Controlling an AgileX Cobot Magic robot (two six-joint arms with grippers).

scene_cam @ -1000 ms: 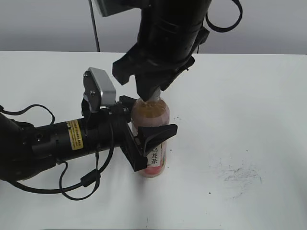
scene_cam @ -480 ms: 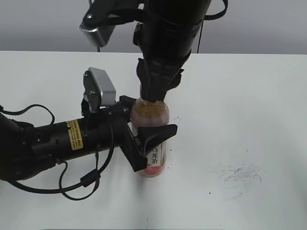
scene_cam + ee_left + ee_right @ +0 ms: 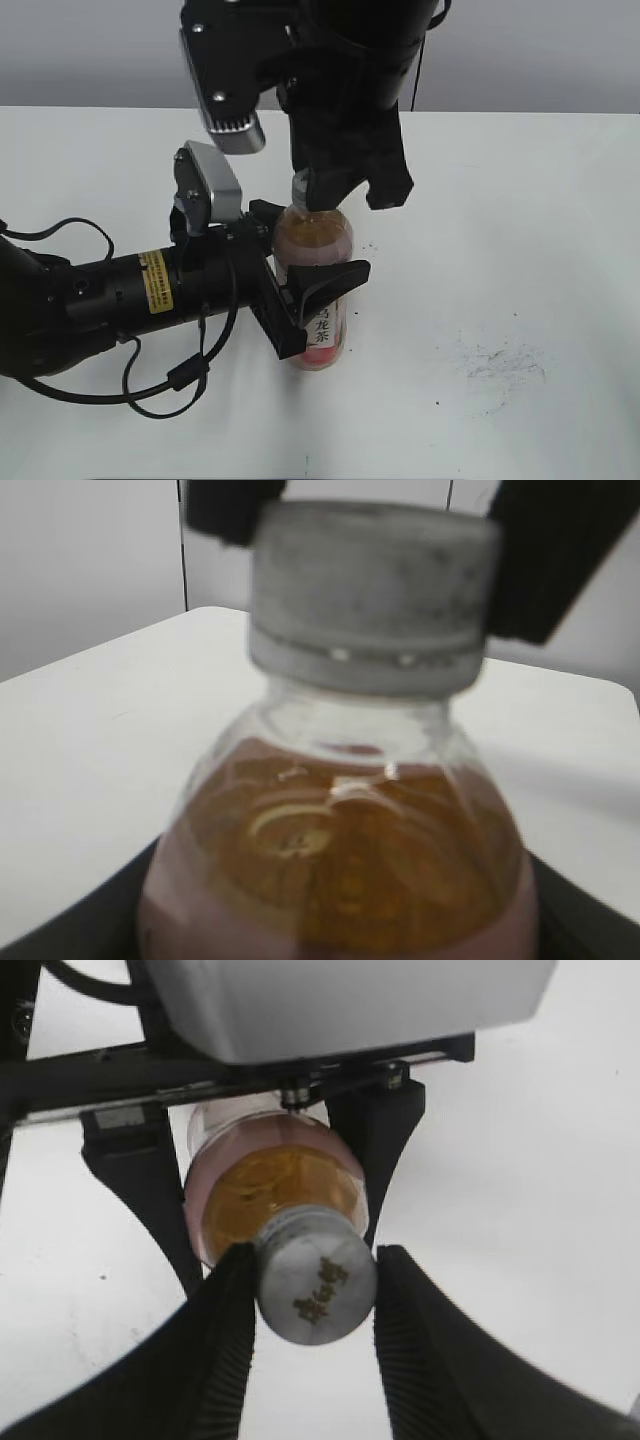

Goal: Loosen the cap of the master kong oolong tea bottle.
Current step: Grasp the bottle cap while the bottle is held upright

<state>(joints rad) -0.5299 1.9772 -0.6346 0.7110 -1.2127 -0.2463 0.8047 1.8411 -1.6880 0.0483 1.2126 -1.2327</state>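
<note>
The master kong oolong tea bottle (image 3: pixel 314 238) stands upright on the white table (image 3: pixel 520 230), with amber tea and a pink label. My left gripper (image 3: pixel 312 292) reaches in from the left and is shut on the bottle's body; the left wrist view shows the bottle (image 3: pixel 340 850) filling the frame and the cap (image 3: pixel 372 590) above. My right gripper (image 3: pixel 305 192) comes down from above. In the right wrist view its two ribbed fingers (image 3: pixel 218 1350) press both sides of the grey-white cap (image 3: pixel 315 1285), which has a dark mark on top. The right gripper (image 3: pixel 312 1282) is shut on the cap.
The left arm's black body and cables (image 3: pixel 110 300) lie across the table's left half. The right arm's wrist camera (image 3: pixel 222 70) hangs above the left gripper's own camera (image 3: pixel 208 185). Dark scuff marks (image 3: pixel 500 365) are on the table at the right.
My right gripper has turned round the bottle's axis while on the cap; its wrist camera has swung into view at the upper left. The left arm and the bottle have stayed still.
</note>
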